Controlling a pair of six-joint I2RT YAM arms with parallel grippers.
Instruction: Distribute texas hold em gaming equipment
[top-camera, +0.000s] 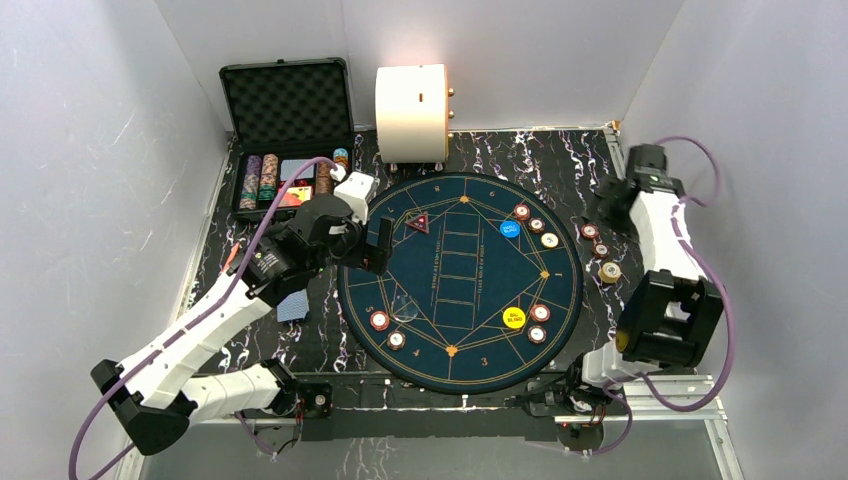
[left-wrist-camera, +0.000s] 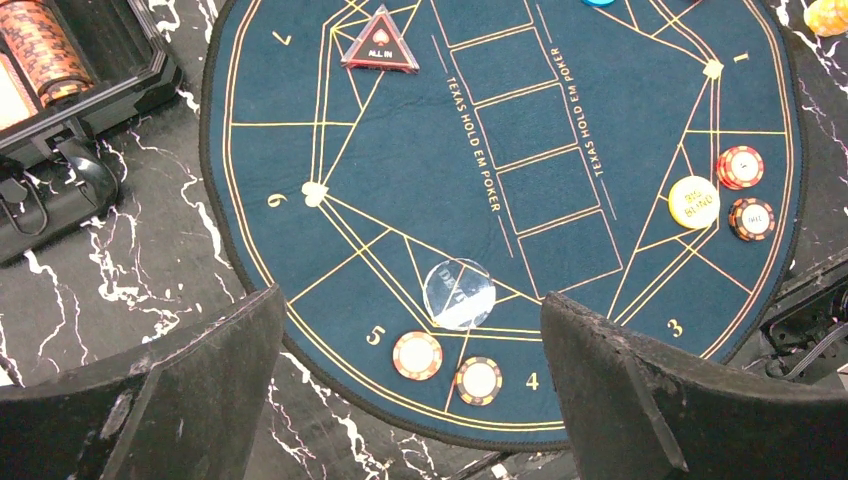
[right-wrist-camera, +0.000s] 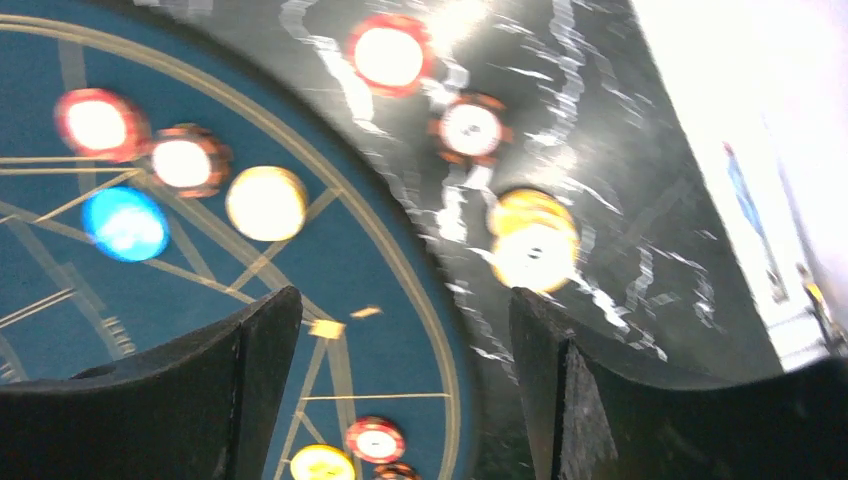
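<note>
The round blue poker mat (top-camera: 460, 262) carries a red triangular marker (top-camera: 417, 223), a blue button (top-camera: 510, 229), a yellow button (top-camera: 513, 318), a clear disc (left-wrist-camera: 459, 293) and red-and-white chips (top-camera: 521, 212). Two chips (left-wrist-camera: 417, 355) lie near the numbers 5 and 4. Three more chips (top-camera: 601, 250) sit off the mat on the right, among them a cream one (right-wrist-camera: 535, 245). My left gripper (left-wrist-camera: 412, 305) hovers open over the mat's left side, holding nothing. My right gripper (right-wrist-camera: 405, 330) hangs open and empty above the mat's right edge; its view is blurred.
An open black foam-lined case (top-camera: 290, 110) with chip stacks stands at the back left, and a big cream cylinder (top-camera: 411, 112) behind the mat. A blue-backed card (top-camera: 292, 306) lies on the marble surface left of the mat. White walls close in on both sides.
</note>
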